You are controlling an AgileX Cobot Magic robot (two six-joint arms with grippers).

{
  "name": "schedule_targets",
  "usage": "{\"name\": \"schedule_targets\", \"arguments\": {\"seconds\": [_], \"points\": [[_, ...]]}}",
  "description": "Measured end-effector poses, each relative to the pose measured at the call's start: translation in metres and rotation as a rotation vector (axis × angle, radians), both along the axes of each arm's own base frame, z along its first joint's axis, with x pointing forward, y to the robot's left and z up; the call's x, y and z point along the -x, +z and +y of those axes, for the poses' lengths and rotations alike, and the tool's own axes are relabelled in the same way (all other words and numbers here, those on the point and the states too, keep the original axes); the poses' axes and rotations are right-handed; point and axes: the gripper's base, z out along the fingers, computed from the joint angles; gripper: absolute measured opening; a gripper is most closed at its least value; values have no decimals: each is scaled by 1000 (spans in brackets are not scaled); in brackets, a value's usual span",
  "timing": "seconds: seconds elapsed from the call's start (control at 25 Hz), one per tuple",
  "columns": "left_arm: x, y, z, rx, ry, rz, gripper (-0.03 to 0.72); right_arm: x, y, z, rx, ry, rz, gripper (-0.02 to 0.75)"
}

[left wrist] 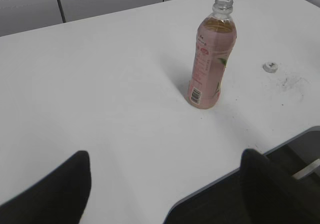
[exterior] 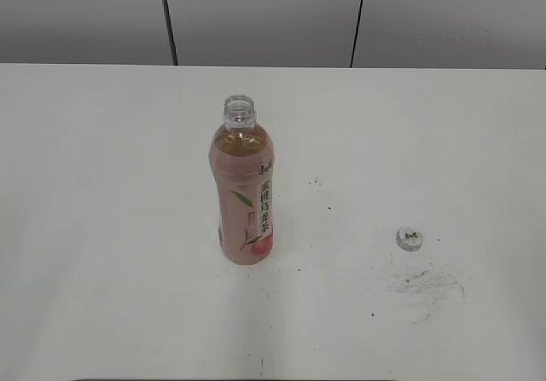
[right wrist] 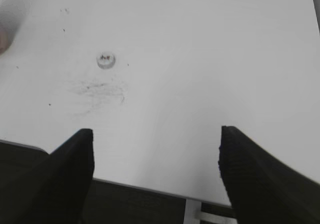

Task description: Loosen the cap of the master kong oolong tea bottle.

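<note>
The master kong oolong tea bottle point(exterior: 243, 193) stands upright mid-table, its neck open with no cap on it; it also shows in the left wrist view point(left wrist: 209, 58). The white cap point(exterior: 410, 239) lies on the table to the bottle's right, logo up, and shows in the left wrist view point(left wrist: 270, 67) and right wrist view point(right wrist: 106, 60). My left gripper point(left wrist: 165, 156) is open and empty, back over the table's front edge, far from the bottle. My right gripper point(right wrist: 156, 134) is open and empty over the front edge, short of the cap. Neither gripper shows in the exterior view.
The white table point(exterior: 102, 185) carries dark scuff marks point(exterior: 424, 280) just in front of the cap. Grey wall panels point(exterior: 256, 14) run along the back. The table's front edge point(left wrist: 235, 171) lies under both grippers.
</note>
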Motion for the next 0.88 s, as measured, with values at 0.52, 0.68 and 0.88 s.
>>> {"name": "schedule_targets", "arguments": {"seconds": [0.52,0.68,0.88], "points": [[0,0,0,-3,2,-5,534,1,-9,10,-40,93,54,588],[0,0,0,-3,2,-5,519,1,-9,10,-40,93,54,588],[0,0,0,-3,2,-5,504,1,-9,10,-40,94,55,588]]}}
